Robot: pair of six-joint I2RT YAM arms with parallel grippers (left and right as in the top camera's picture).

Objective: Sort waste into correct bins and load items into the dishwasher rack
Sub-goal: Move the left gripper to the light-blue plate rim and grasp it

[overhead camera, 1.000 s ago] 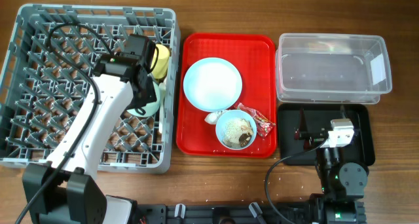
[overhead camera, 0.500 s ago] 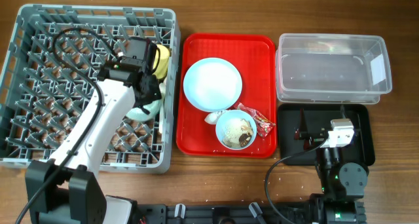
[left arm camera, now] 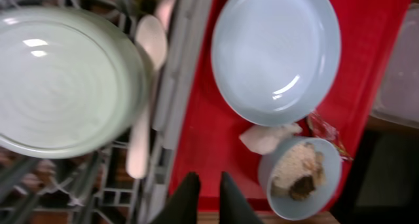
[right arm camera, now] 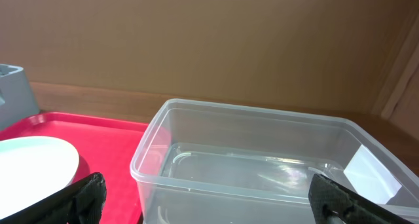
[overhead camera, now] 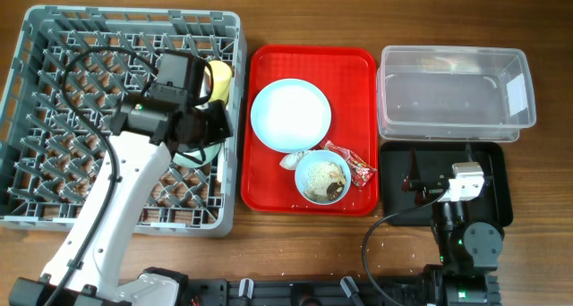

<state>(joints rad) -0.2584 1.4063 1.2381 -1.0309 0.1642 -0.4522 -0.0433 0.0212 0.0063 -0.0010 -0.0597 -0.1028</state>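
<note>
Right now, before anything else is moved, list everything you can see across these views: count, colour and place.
dishwasher rack: one, grey, table's left
empty bowl: one, pale green-blue, in the rack
spoon: one, white, in the rack beside that bowl
cup: one, yellow, rack's right edge
red tray: one, centre
plate: one, pale blue, on the red tray
crumb bowl: one, pale blue, on the red tray
crumbs: a heap, white-brown, in that bowl
tissue: one, white, between plate and crumb bowl
wrapper: one, shiny red, right of crumb bowl
clear tub: one, far right
black tray: one, below the tub
left gripper: shut, empty, over the rack's right side
right gripper: open, empty
</note>
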